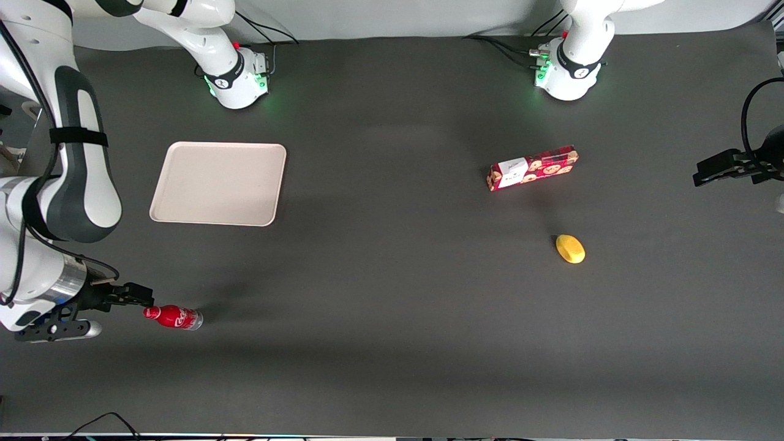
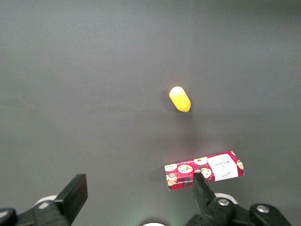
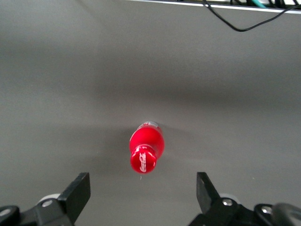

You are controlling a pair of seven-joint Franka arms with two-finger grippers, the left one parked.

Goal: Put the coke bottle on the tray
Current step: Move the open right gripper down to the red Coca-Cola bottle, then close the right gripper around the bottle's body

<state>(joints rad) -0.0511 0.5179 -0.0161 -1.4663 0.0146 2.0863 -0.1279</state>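
Right wrist view is showing the gripper (image 3: 141, 195) with jaws spread wide, hovering above the upright coke bottle (image 3: 147, 148), which is standing on the tabletop (image 1: 392, 318), nearer the front camera than the tray (image 1: 219, 183). Descending off-centre risks toppling this slim bottle.

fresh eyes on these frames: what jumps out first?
The red coke bottle stands on the dark table at the working arm's end, with the open pincer just above its cap, not yet gripping. The bare beige tray lies farther from the front camera. A red cookie box and a yellow fruit sit toward the parked arm's end.
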